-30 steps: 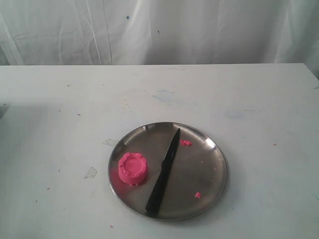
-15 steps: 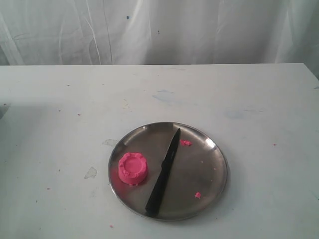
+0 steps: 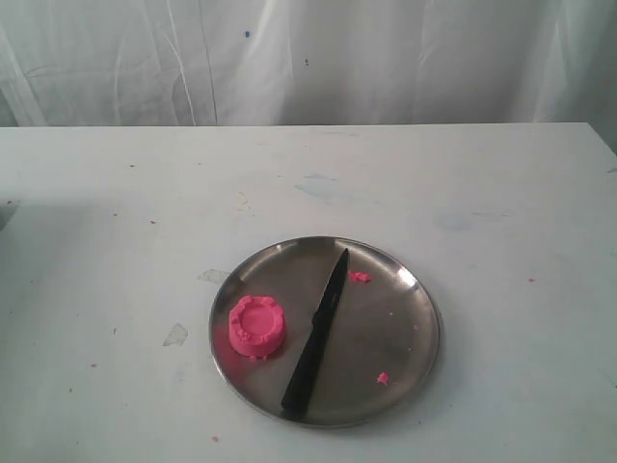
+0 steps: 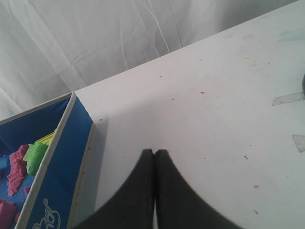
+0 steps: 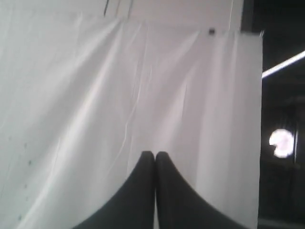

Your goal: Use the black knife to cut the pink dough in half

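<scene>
On the steel plate (image 3: 405, 333), in the outside view, you see the dough (image 3: 256, 327) by the left rim. The knife (image 3: 316, 335) lies flat just beside it, tip toward the far rim. No arm shows here. The knife is thin and lies flat on smooth, shiny metal, so I think it could slide away when you pinch it. The soft dough could squash or skid if you press off-center. The dough is a round pink puck with a bumpy rim and a dented top. In the left wrist view, your left gripper (image 4: 154, 153) is clenched on nothing over the white table (image 4: 214, 109), near a blue box (image 4: 71, 143) of bright lumps. In the right wrist view, your right gripper (image 5: 155, 155) is clenched too, empty, facing a white curtain (image 5: 95, 86).
</scene>
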